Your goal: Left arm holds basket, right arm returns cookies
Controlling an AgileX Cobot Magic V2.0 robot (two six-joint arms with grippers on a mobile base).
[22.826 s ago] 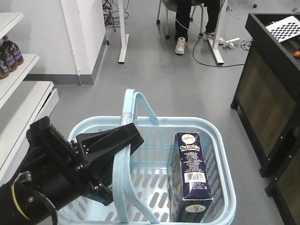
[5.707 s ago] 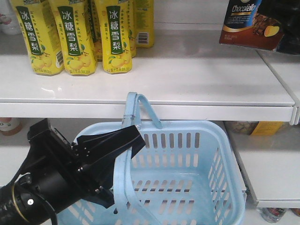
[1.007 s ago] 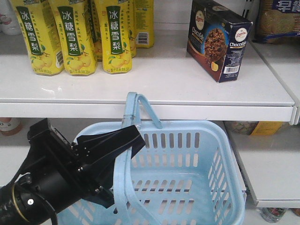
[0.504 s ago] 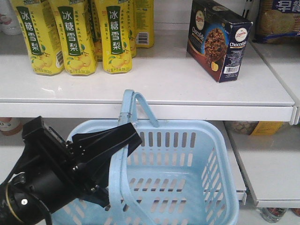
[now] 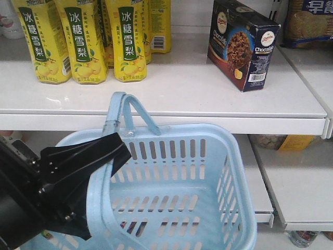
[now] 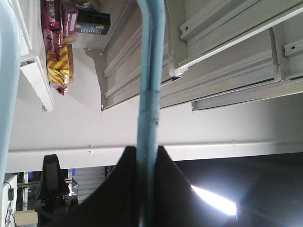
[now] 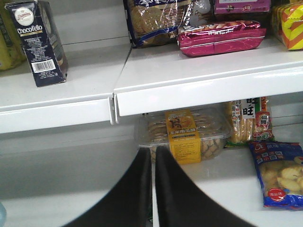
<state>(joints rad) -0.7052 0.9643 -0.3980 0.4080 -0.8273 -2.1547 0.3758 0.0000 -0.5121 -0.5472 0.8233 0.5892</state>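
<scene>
While the left gripper (image 5: pixel 106 156), a matte black wedge, pinches one hoop handle of the slotted light-blue plastic basket (image 5: pixel 208 136), the navy cardboard cookies box (image 5: pixel 240 44) stands on the far white shelf (image 5: pixel 182 94), and the right gripper (image 7: pixel 152 156) shows its fingers pressed together.

The left arm (image 5: pixel 31 203) runs off the front view's lower left corner, hiding the near left wall of the basket (image 5: pixel 208 151), whose base is cut by the bottom edge. On the shelf (image 5: pixel 182 88), yellow cartons (image 5: pixel 78 41) lose their tops to the frame; the cookies (image 5: pixel 242 44) box is clipped above.
</scene>
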